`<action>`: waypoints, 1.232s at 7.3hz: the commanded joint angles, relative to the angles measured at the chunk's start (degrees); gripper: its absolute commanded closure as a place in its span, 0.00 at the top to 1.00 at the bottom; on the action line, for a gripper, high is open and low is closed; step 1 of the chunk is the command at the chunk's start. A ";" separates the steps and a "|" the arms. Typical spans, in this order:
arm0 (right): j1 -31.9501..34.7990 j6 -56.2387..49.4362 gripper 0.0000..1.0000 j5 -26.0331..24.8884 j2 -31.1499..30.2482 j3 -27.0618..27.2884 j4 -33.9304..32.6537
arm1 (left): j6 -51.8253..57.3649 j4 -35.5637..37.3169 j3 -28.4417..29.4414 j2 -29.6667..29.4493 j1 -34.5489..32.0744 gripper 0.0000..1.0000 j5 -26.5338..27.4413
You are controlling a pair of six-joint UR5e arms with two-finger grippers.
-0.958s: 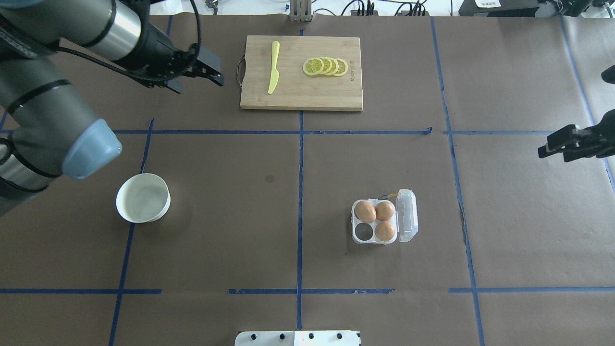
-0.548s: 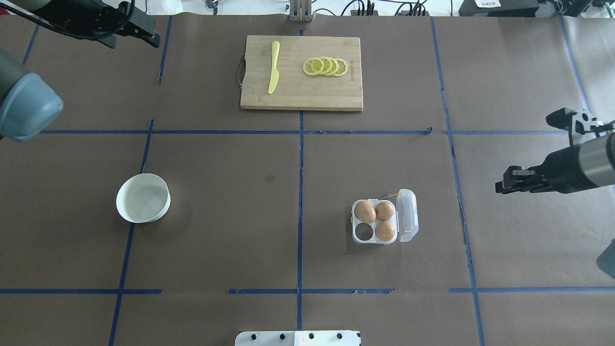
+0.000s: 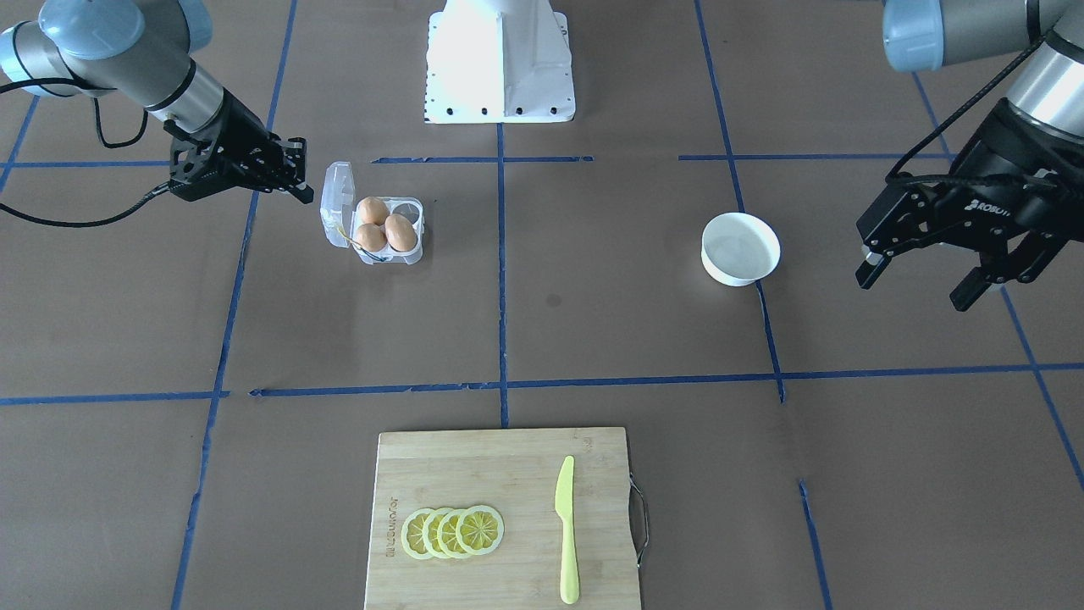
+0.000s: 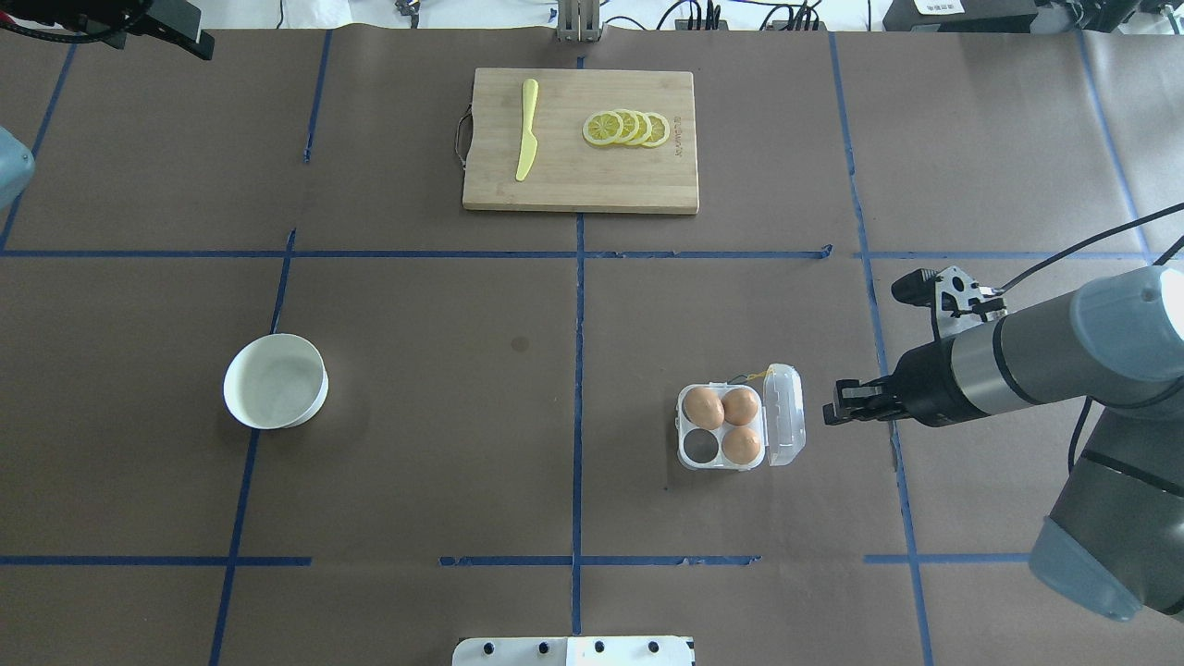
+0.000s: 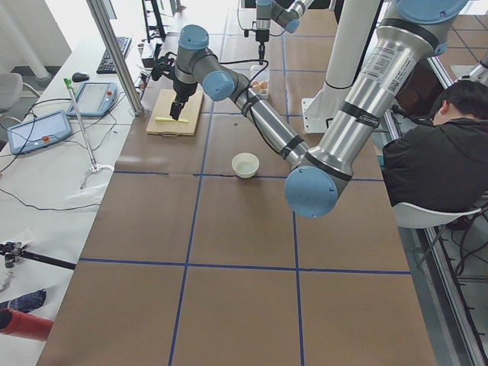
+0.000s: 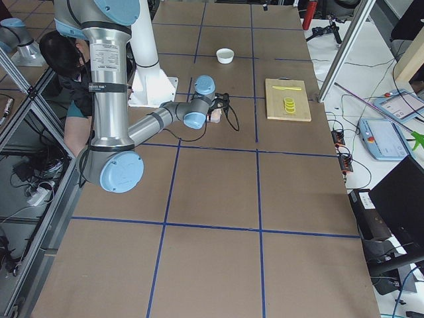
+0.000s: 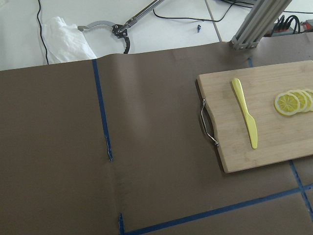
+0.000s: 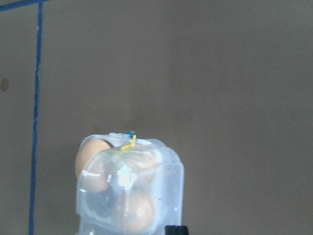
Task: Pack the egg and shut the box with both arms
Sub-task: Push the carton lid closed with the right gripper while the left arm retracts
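Lightly push the box (image 4: 703,448) lid (image 4: 784,413) at its free edge: thin, flexible plastic; right gripper (image 4: 830,412) seemingly closed, left gripper (image 3: 915,286) open.

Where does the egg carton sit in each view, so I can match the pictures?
Front-facing: egg carton upper left of centre.
Overhead: egg carton lower right of centre.
Exterior left: egg carton tiny, top centre.
Exterior right: egg carton small, upper centre.
Left wrist: not in it.
Right wrist: egg carton bottom, left of centre.
Landmark: cutting board, missing only from right wrist.
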 commanded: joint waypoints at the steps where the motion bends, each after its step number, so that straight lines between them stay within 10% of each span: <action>1: -1.94 2.04 0.00 -1.00 7.13 -1.19 -2.37 | 5.01 -0.10 0.35 1.94 -0.27 1.00 0.00; 5: -2.38 6.78 0.09 -1.17 24.35 -6.10 -8.52 | 5.57 -0.63 0.00 6.58 -0.36 1.00 0.18; 6: -2.30 10.54 0.66 -3.00 27.26 -6.55 -9.58 | 5.65 -0.63 0.17 9.30 -1.58 1.00 0.09; 7: -2.30 11.71 1.00 -5.72 27.64 -6.21 -9.68 | 7.31 -0.72 0.35 11.59 -2.37 1.00 0.09; 9: 2.24 11.55 1.00 -5.14 27.47 -5.34 -11.86 | 25.61 -0.63 3.49 16.60 -9.99 1.00 -0.26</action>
